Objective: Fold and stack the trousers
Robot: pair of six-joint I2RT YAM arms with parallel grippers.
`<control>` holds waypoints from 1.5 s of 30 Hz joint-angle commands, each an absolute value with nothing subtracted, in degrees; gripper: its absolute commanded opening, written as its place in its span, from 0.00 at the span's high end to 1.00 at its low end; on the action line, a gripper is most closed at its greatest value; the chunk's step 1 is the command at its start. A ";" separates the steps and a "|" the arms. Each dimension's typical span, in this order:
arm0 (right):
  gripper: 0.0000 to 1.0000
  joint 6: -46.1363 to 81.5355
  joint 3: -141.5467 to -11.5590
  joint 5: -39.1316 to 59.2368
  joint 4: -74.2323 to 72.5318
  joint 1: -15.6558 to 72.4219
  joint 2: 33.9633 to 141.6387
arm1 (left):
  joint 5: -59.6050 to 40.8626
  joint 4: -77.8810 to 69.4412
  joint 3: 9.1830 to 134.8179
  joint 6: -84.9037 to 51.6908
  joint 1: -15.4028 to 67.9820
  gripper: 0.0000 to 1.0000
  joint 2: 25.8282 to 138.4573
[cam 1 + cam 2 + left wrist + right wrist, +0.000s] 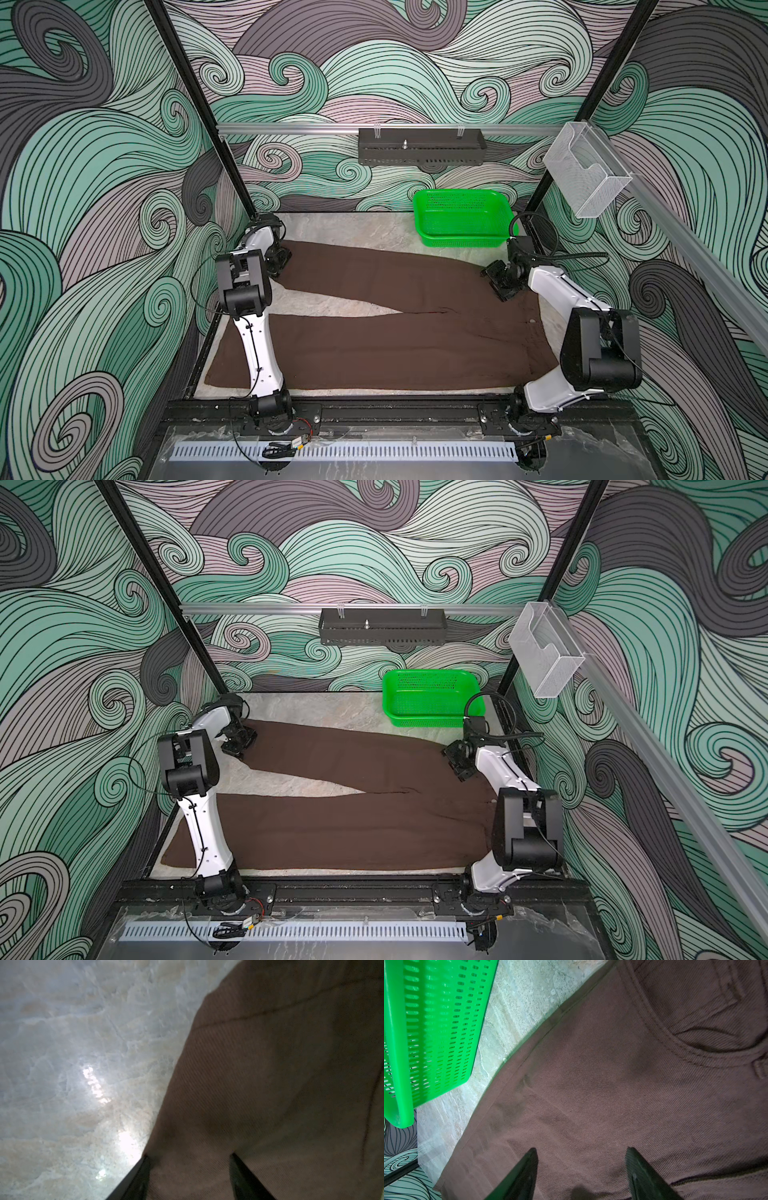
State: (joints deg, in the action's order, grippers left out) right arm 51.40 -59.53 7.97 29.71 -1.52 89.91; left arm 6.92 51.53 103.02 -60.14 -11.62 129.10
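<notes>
Brown trousers (pixel 395 345) flat on marble table (pixel 340 226); left and right jaws wide apart.

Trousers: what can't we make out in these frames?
- Trousers, far cuff: under the left pincer, both top views.
- Near corner of the waistband: behind the right arm, both top views.
- Whether the left pincer touches cloth: left wrist view is blurred.
- Rest of the waistband: cut off by the right wrist view's edge.

One pair of trousers (pixel 395 349), one green basket (pixel 465 240), two claws (pixel 280 264) (pixel 494 286).
</notes>
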 commanded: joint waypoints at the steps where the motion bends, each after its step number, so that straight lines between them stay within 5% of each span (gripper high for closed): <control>1: 0.32 50.98 -58.92 7.74 30.01 -1.42 90.16 | 9.20 54.35 102.27 -59.04 -12.69 0.36 128.82; 10: 0.32 50.98 -58.54 8.13 30.12 -1.48 89.91 | 8.51 49.18 94.98 -57.04 -13.62 0.32 118.79; 19: 0.32 50.97 -58.16 7.27 30.13 -1.58 90.83 | 4.55 46.69 92.74 -57.25 -14.06 0.35 121.90; 24: 0.32 51.33 -58.54 7.52 29.82 -1.84 92.94 | 3.89 43.97 92.74 -57.68 -14.02 0.52 124.19; 28: 0.32 51.50 -58.45 7.83 29.40 -1.84 93.25 | 3.89 42.29 93.52 -56.83 -14.15 1.00 123.97; 35: 0.32 51.11 -58.79 8.21 29.60 -1.84 92.79 | 5.34 45.20 98.29 -50.90 -9.94 1.00 120.44; 38: 0.32 50.89 -58.84 8.26 29.62 -1.85 92.71 | 9.36 53.26 107.53 -47.67 -3.56 1.00 123.54; 45: 0.32 50.71 -58.44 8.59 29.54 -2.06 92.81 | 12.53 83.57 148.27 -43.81 6.40 0.91 150.78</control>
State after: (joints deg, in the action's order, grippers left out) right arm 51.27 -58.37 8.10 29.36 -1.65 92.97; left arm 10.35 65.17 139.74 -47.09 4.21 140.88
